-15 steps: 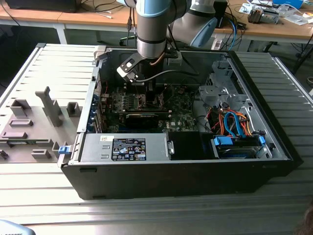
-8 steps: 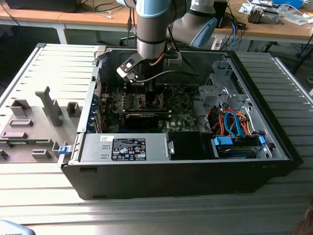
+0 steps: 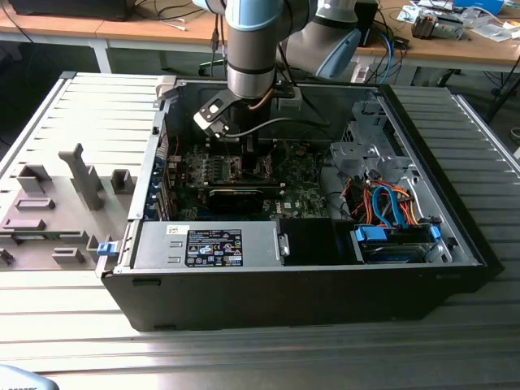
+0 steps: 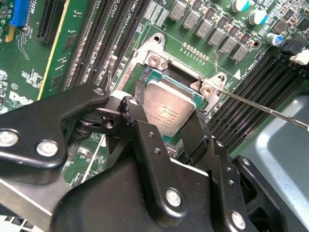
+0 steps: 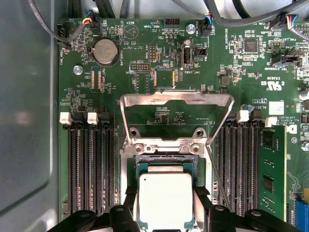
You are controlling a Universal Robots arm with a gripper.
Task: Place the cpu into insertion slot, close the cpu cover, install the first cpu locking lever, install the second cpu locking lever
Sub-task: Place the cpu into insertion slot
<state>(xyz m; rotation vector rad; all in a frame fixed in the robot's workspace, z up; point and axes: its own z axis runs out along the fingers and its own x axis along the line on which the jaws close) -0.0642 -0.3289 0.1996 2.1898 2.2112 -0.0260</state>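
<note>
On green board point(image 5: 116, 77), cpu point(image 5: 165, 198) within pincer point(image 5: 165, 210)

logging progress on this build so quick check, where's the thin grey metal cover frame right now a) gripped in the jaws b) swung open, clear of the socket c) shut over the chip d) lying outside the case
b: in the first wrist view the thin grey metal cover frame is swung back off the square metal-rimmed socket, with the pale silver square chip uncovered between the jaws
</note>
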